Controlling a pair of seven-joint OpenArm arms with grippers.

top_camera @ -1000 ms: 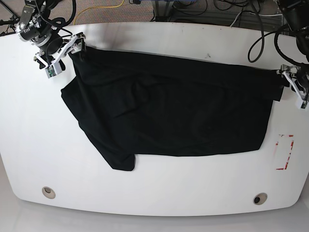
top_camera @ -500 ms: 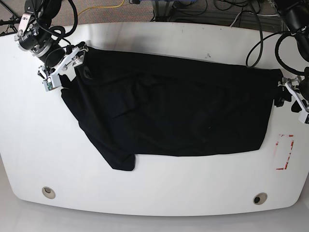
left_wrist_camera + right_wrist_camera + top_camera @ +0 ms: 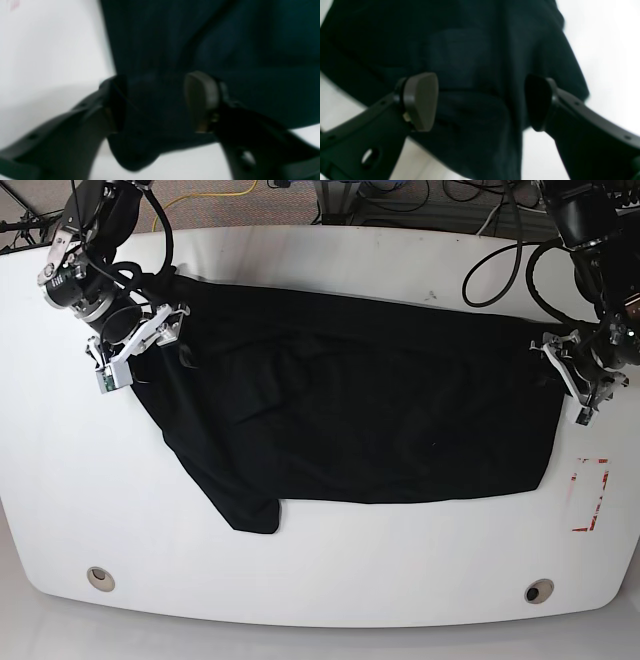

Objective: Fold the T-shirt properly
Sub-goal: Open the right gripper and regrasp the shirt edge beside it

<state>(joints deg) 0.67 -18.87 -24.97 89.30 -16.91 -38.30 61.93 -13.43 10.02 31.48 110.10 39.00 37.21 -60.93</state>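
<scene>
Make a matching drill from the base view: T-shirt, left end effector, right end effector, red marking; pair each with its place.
Things:
1. T-shirt
2. left end effector
3. right end effector
4. red marking

Places:
A. at the cloth's left end
B. spread across the table's middle
C. on bare table, lower right
D. at the cloth's right end

Pairs: 1-B, 2-D, 3-A, 4-C

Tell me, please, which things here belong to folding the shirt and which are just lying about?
Part of the job:
- T-shirt, spread on the table
- left gripper, at the shirt's edge
- right gripper, over the opposite end

Just lying about:
- table
- red marking on the table
- cables behind the table
</scene>
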